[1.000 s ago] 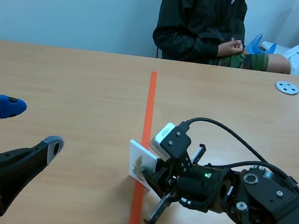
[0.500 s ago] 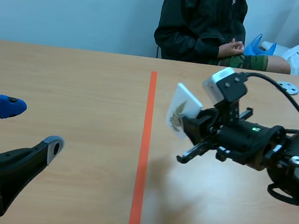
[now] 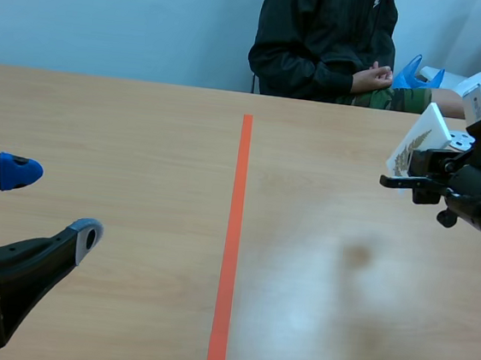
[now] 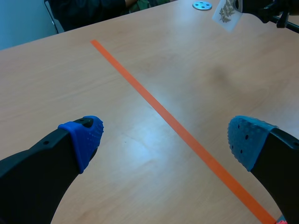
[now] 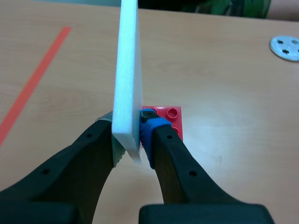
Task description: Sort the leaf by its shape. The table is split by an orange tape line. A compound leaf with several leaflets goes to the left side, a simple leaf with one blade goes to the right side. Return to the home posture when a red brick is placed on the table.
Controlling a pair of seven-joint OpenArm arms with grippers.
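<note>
White foam makes up the card, which the right gripper pinches by its lower edge, one pad on each face, holding it upright and clear of the table at about 3 o'clock in the scene view, well to the right of the tape line. A brownish, feathery leaf is printed on the face turned toward the line; it seems to carry several small leaflets, though it is too small to be sure. In the right wrist view the card stands edge-on between that gripper's fingers, and a red studded brick lies on the table just beyond the blue pad, partly hidden by it. A grey disc lies farther ahead, well apart from the brick. The left gripper sits at 8 o'clock on the left side, its blue pads spread wide with nothing between them. The line runs from 12 to 6 o'clock. A person sits across the table at 12 o'clock.
</note>
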